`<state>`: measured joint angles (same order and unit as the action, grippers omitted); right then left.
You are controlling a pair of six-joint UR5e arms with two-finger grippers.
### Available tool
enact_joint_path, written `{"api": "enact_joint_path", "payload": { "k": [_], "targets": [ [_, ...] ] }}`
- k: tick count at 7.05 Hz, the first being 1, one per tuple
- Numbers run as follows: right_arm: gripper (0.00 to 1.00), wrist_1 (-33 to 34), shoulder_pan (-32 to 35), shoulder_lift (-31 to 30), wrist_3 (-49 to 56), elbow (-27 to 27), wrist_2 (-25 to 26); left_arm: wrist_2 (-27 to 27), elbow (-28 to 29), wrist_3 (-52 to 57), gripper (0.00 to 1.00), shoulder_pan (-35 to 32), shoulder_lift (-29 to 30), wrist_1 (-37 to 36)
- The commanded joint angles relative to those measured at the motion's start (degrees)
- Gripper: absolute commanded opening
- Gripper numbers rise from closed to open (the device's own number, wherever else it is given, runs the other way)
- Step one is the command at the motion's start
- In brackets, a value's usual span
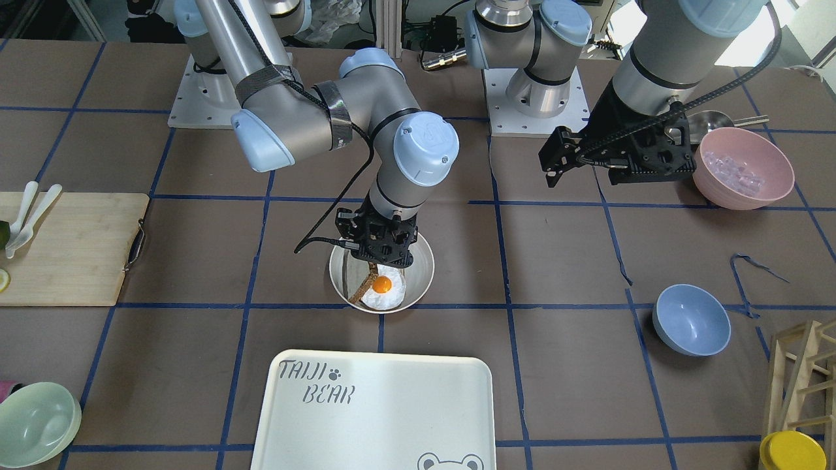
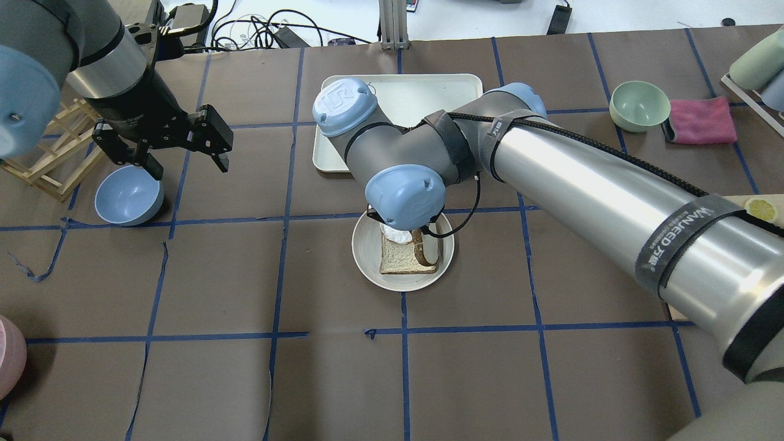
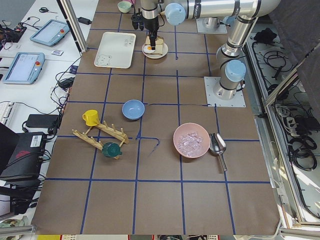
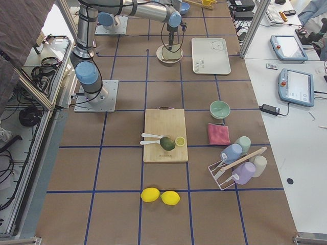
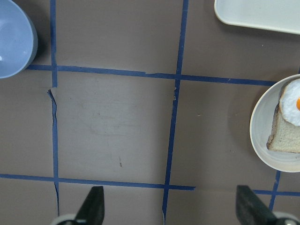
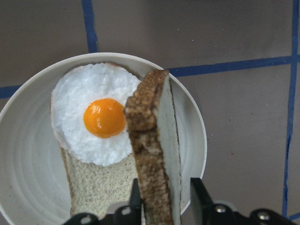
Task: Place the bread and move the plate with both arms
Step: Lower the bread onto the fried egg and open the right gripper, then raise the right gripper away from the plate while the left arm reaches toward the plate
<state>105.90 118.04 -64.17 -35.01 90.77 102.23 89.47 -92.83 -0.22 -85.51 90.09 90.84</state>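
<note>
**STATUS: ONE SLICE BEING RELEASED OVER THE PLATE**

I am operating two arms.

My right gripper (image 6: 165, 204) is opening to release the bread (image 6: 151, 154) between both fingers. This slice is standing on edge, with its dark crust facing the wrist camera, directly over the one plate (image 6: 197, 126). I cannot tell whether its lower edge is touching anything.

The plate is sitting mid-table, between the robot-side edge and the one white tray (image 1: 379, 418). The tray is lying at the operators' edge.

The plate is carrying two items:
- One paler slice (image 6: 93, 192), lying flat.
- One fried egg (image 6: 98, 117), resting on that slice.

That is making the slice count two.

My left gripper (image 2: 190, 164) is hanging above bare table toward the left end, well apart from the plate. Its fingers are spreading wide and gripping nothing.

Three bowls are standing on the table:
- One blue bowl (image 2: 128, 195), near my left gripper.
- One pink bowl (image 1: 744, 170), holding clear pieces, toward the robot-side edge at the left.
- One green bowl (image 1: 36, 421), toward the right corner on the operators' side.
</note>
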Motion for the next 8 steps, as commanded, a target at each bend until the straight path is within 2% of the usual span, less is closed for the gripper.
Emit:
{"api": "enact_joint_path", "payload": {
  "k": [1, 2, 5, 6, 8],
  "targets": [
    [0.81, 3.7, 0.0, -0.3, 0.0, 0.5, -0.5, 0.2, -0.2, 0.0, 1.0, 0.1, 0.1, 0.5],
    [0.81, 4.1, -0.1, -0.6, 0.5, 0.0, -3.2, 0.3, -0.2, 0.0, 1.0, 0.1, 0.2, 0.9],
    [0.93, 1.9, -2.0, -0.9, 6.3, -8.7, -4.5, 0.0, 0.0, 0.0, 1.0, 0.0, 1.1, -0.1],
    [0.97, -1.9, -4.1, -3.3, 10.8, -10.8, -4.8, 0.0, -0.1, 0.0, 1.0, 0.1, 1.5, -1.4],
    [1.0, -10.3, -13.2, -10.1, 24.8, -12.5, -11.6, 0.1, -0.6, 0.0, 1.0, 0.1, 2.8, -6.4]
  ]
}}
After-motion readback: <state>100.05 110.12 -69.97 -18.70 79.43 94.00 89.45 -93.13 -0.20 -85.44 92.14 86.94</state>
